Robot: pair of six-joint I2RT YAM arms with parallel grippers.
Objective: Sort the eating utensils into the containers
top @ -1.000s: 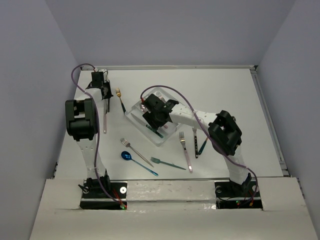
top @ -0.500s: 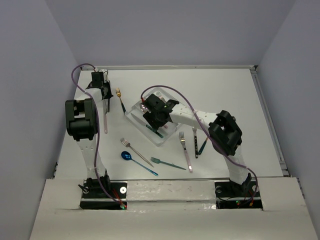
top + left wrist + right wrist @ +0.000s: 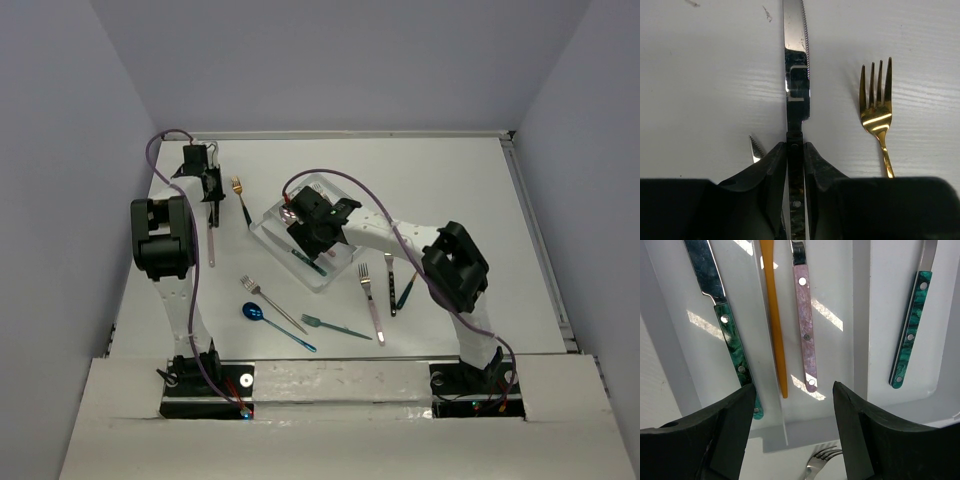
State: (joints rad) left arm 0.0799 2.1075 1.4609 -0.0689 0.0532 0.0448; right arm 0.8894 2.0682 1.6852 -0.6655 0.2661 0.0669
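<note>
My left gripper (image 3: 795,147) is shut on the dark handle of a silver serrated knife (image 3: 796,75), which lies straight ahead on the table at the far left (image 3: 207,185). A gold fork (image 3: 876,105) lies just right of it, and another serrated blade tip (image 3: 756,149) shows on its left. My right gripper (image 3: 794,390) is open and empty above the near end of the white tray (image 3: 262,232). The tray holds a teal-handled knife (image 3: 732,340), a yellow handle (image 3: 775,315) and a pink handle (image 3: 805,330). A teal handle (image 3: 910,330) lies in the adjoining compartment.
Loose on the table in front of the tray are a silver fork (image 3: 272,305), a blue spoon (image 3: 254,312), a teal fork (image 3: 335,327), a pink-handled fork (image 3: 371,300) and two darker utensils (image 3: 389,285). A pink-handled utensil (image 3: 211,240) lies by the left arm.
Almost nothing. The right arm has shifted very slightly over the tray. The left gripper stays shut on the knife.
</note>
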